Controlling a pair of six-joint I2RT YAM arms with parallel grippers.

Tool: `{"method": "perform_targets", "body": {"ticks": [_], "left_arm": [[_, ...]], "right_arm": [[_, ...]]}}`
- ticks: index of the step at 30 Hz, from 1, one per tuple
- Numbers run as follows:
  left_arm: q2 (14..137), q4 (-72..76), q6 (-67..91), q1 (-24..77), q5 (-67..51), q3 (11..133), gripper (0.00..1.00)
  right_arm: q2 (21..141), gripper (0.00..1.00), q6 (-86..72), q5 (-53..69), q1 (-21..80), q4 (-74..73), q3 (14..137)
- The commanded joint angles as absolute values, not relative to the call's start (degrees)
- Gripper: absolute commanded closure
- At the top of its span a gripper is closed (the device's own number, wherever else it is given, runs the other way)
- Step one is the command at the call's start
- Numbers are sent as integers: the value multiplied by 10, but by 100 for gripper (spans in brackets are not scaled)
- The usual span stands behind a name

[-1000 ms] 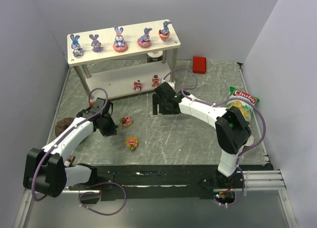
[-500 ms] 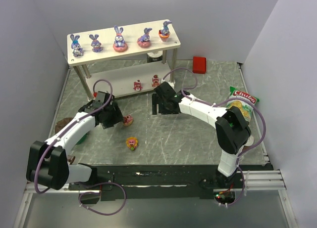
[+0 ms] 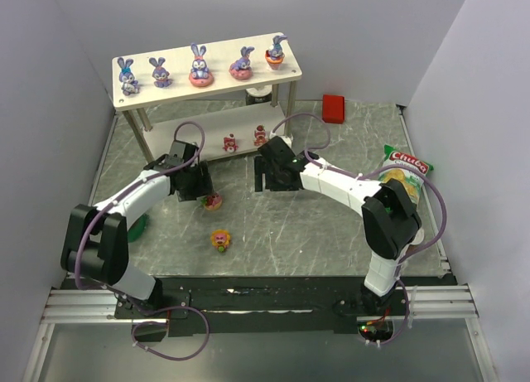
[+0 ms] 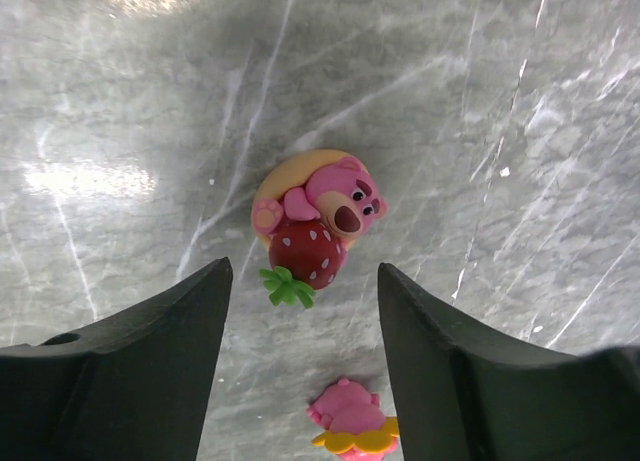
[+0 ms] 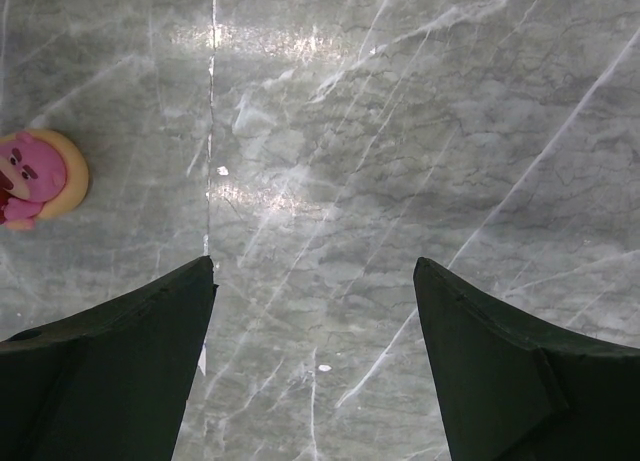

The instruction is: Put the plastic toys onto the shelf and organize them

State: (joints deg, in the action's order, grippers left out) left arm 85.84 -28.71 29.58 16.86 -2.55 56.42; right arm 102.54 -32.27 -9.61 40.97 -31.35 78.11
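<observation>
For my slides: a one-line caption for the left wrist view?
Open left gripper poised above a pink bear-and-strawberry toy on the marbled table, a second pink toy nearby.

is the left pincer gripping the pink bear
No, the left pincer is open and the pink plastic bear with red strawberry lies untouched.

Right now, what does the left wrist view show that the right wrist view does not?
Left wrist only: a pink bear with strawberry between the fingers of the open left gripper, and a pink toy on a yellow flower lower in frame. Right wrist only: bare table between the fingers of the open right gripper, and a pink toy on a tan disc at the left edge, perhaps the same bear; I cannot tell. Both: the grey marbled table.
</observation>
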Motion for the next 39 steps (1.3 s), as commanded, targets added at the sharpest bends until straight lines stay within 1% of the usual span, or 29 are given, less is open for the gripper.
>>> {"method": "perform_targets", "body": {"ticks": [1, 4, 5, 8, 16, 19, 22, 23, 25, 26, 28, 29, 34, 39], "left_arm": [[867, -280, 280, 170, -51, 570, 36], [876, -276, 278, 171, -54, 570, 40], [881, -272, 276, 171, -56, 570, 43], [891, -270, 272, 173, -56, 571, 48], [908, -268, 269, 176, -48, 574, 51], [914, -269, 273, 176, -43, 577, 56], [916, -269, 286, 176, -35, 578, 67], [915, -269, 296, 176, -33, 577, 75], [913, -269, 307, 176, -25, 577, 83], [912, -272, 318, 176, -21, 577, 90], [912, -274, 331, 176, -11, 578, 94], [911, -276, 344, 176, -9, 577, 99], [892, -279, 379, 175, -2, 579, 99], [854, -284, 426, 175, 36, 603, 99]], "right_arm": [[986, 13, -318, -106, 402, -317, 787], [988, 13, -316, -105, 400, -316, 790], [990, 13, -317, -105, 400, -315, 790], [992, 13, -316, -101, 397, -316, 793], [995, 13, -316, -98, 390, -311, 790], [996, 13, -316, -98, 388, -310, 790], [997, 14, -315, -98, 387, -311, 790], [996, 14, -314, -98, 386, -310, 790], [997, 14, -313, -98, 384, -311, 790], [997, 14, -312, -98, 385, -310, 789], [997, 14, -312, -98, 383, -311, 789], [997, 14, -311, -97, 383, -310, 788], [995, 14, -310, -96, 381, -310, 787], [992, 14, -308, -96, 379, -311, 782]]}}
